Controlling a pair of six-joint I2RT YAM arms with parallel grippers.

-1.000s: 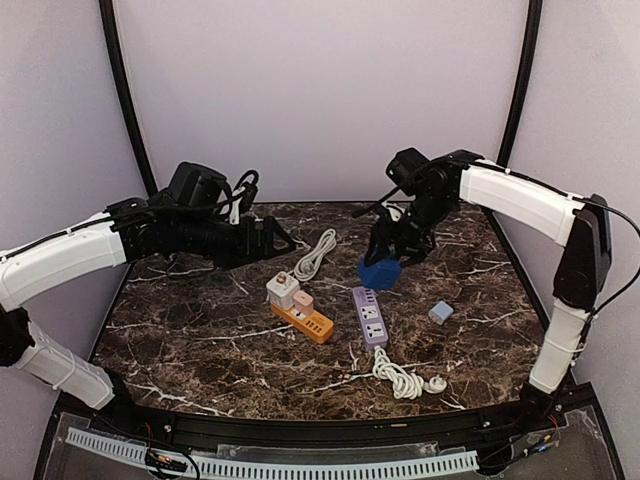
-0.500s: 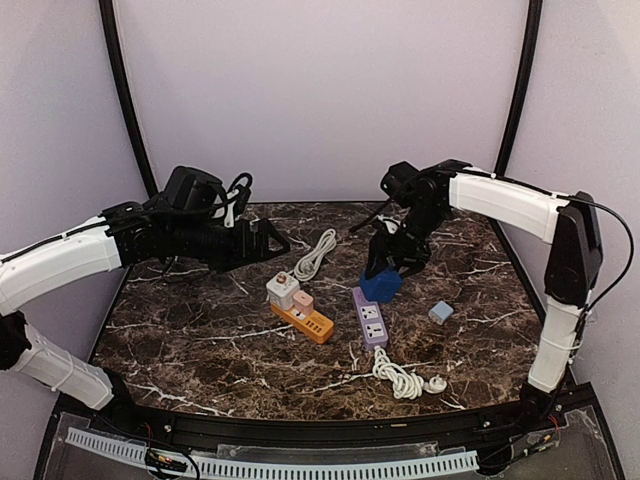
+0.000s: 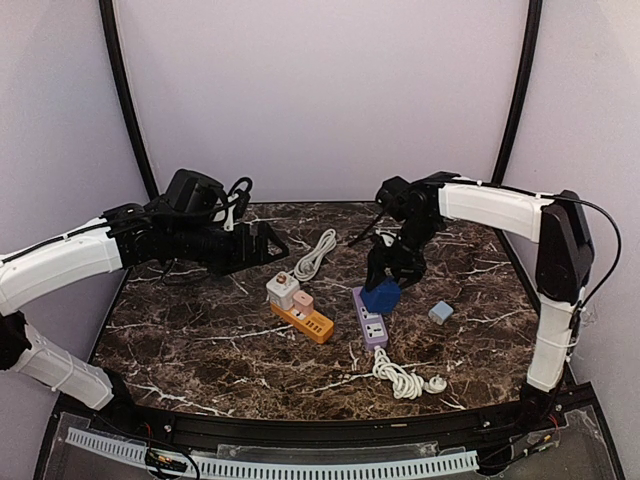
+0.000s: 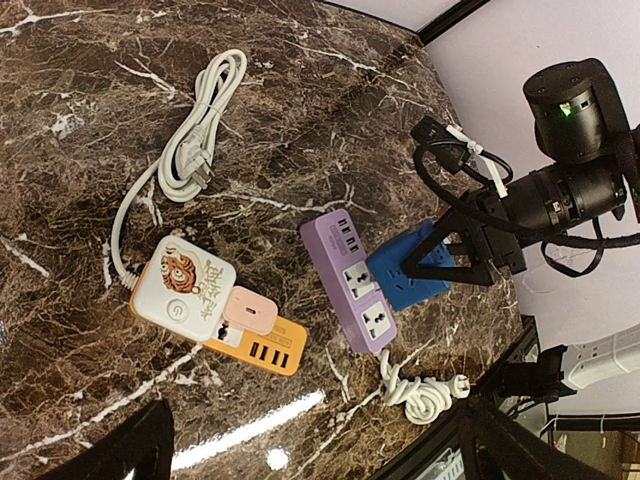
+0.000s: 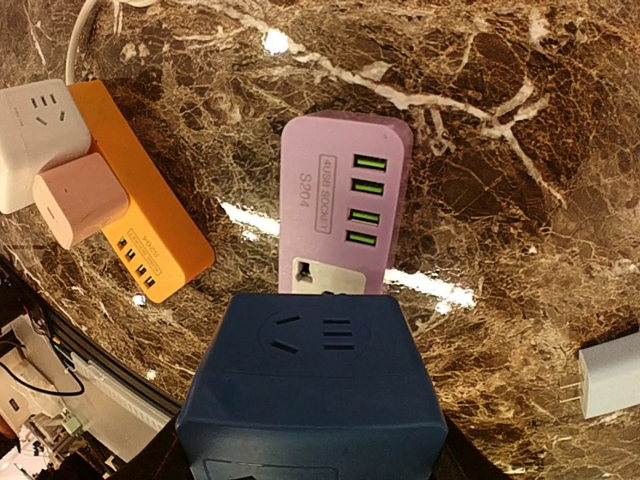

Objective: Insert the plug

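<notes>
My right gripper [image 3: 384,282] is shut on a blue cube plug [image 3: 381,297] and holds it just above the far end of the purple power strip [image 3: 371,322]. In the right wrist view the cube [image 5: 315,380] fills the bottom and covers part of the strip's [image 5: 345,200] first socket; its green USB ports show beyond. The left wrist view shows the cube [image 4: 415,280] tilted against the strip's [image 4: 350,290] right side. My left gripper [image 3: 270,243] is open and empty, hovering above the table's back left.
An orange power strip [image 3: 312,323] carries a white cube adapter [image 3: 282,288] and a pink adapter [image 3: 303,301]. A white coiled cable [image 3: 315,255] lies behind it. The purple strip's coiled cord [image 3: 405,380] lies near the front. A small light-blue adapter [image 3: 440,312] lies to the right.
My right gripper has moved down with the blue cube, closer to the purple strip's far end. The left arm has barely shifted.
</notes>
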